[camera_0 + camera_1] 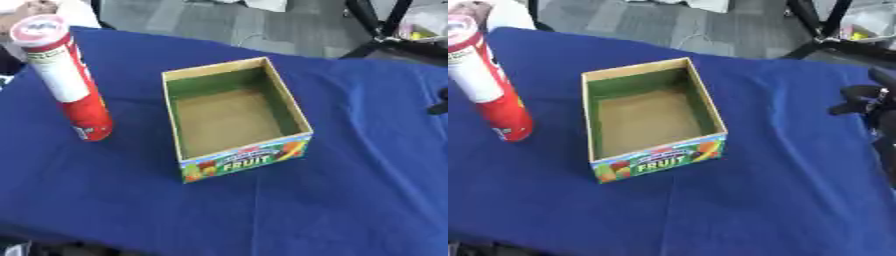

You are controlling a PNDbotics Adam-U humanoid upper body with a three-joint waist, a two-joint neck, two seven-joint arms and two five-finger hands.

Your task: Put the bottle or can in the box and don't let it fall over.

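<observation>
Can (pixel 63 80) stands upright left of the empty box (pixel 234 118), your right hand (pixel 866 97) far right, fingers unreadable—grip low, lift straight.

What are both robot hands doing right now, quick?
Left robot hand: not in view.
Right robot hand: only a dark part shows at the right edge above the blue cloth, holding nothing; open or shut cannot be told.

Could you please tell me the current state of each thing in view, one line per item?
Can: upright on the cloth, left of the box, lid on, nothing holding it.
Box: open at the top, empty, upright.
Right hand: at the right edge above the cloth, holding nothing; finger pose unclear.
Left hand: not in view.
</observation>
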